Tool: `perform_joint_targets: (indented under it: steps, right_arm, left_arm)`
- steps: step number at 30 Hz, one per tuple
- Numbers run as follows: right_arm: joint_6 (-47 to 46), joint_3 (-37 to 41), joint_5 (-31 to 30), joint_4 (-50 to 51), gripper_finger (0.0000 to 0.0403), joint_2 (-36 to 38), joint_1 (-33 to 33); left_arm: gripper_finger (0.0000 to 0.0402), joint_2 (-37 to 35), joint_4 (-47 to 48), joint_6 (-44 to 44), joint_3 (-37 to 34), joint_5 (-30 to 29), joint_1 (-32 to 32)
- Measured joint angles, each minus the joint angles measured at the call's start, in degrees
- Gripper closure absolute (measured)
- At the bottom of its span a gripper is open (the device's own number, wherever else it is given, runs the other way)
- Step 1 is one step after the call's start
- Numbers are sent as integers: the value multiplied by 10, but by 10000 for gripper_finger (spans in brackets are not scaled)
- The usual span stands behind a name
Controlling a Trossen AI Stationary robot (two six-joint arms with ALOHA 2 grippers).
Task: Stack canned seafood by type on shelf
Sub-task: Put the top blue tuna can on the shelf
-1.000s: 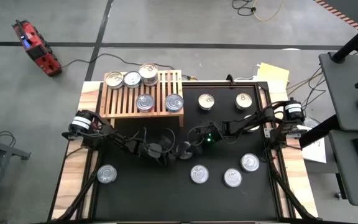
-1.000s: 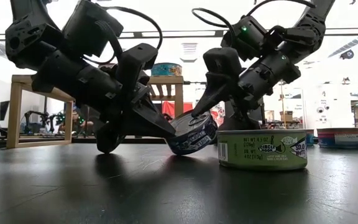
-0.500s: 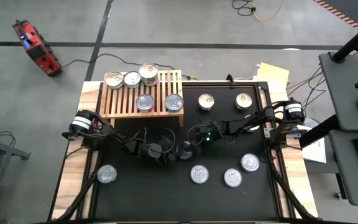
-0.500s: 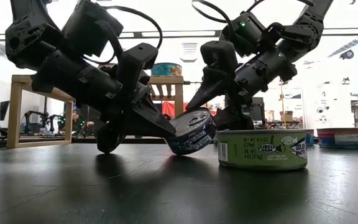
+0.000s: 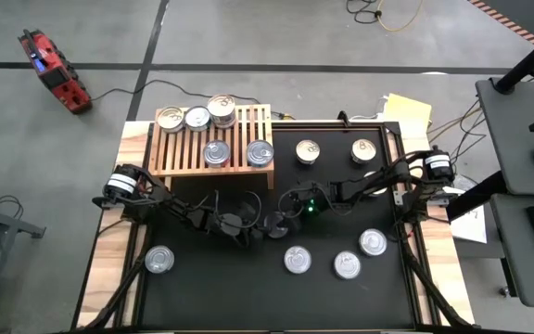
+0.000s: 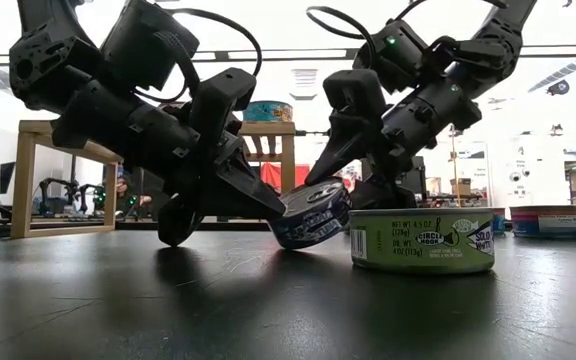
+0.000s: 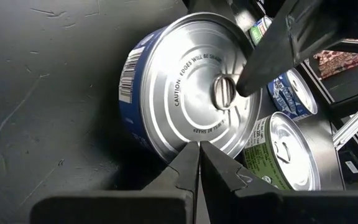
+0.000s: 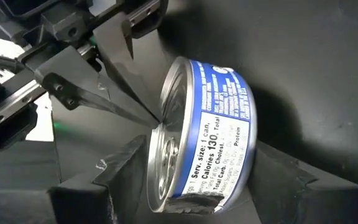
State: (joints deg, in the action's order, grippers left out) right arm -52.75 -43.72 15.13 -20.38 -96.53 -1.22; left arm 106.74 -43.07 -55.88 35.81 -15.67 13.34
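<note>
A blue-labelled can of seafood (image 6: pixel 313 215) stands tilted on its lower rim on the black mat, mid-table, lid (image 7: pixel 185 93) toward the left arm. My left gripper (image 5: pixel 261 226) is shut, its tips at the lid's rim. My right gripper (image 5: pixel 282 221) is shut on this can from the other side. The light-wood shelf (image 5: pixel 179 153) at the far left carries several cans (image 5: pixel 216 153), one stacked on another. A green-labelled can (image 6: pixel 423 240) stands flat just beside the blue one. My left gripper touches the lid's rim at its lower edge (image 7: pixel 194 142) with its shut fingertips (image 7: pixel 199 163), coming slanting down from the table's left. The can leans over them. My right gripper pinches the can between its two fingers, one fingertip (image 7: pixel 272 56) on the lid by the pull tab (image 7: pixel 225 90), the other on the bottom face (image 8: pixel 253 149). The fingers slant down from the table's right. The can stays tilted, its lower rim on the mat.
Loose cans lie on the mat: one near left (image 5: pixel 159 260), three near right (image 5: pixel 297 260) (image 5: pixel 347 265) (image 5: pixel 373 243), two at the far side (image 5: pixel 308 151) (image 5: pixel 364 150). Bare mat lies near the front edge.
Between the two grippers the blue can has rocked on its lower rim: half a second ago its lid showed more to the low view, now it shows less again. Both arms have stayed in place.
</note>
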Motion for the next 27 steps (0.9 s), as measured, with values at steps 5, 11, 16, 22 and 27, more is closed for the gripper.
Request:
perform_joint_targets:
  steps: [5,11,16,22,27]
  right_arm:
    - [-6,0,0,0,178,0,2]
    - [-8,0,-1,0,182,0,2]
    - [-7,0,-14,0,205,0,2]
    - [3,0,-17,-1,271,0,2]
    - [16,0,-14,5,271,6,2]
  left_arm:
    - [402,0,0,0,0,-2,0]
    - [401,0,0,0,0,-3,0]
    - [401,0,-1,8,0,-3,0]
    - [402,0,-9,9,0,-3,0]
    - [401,-7,-22,9,1,21,-1]
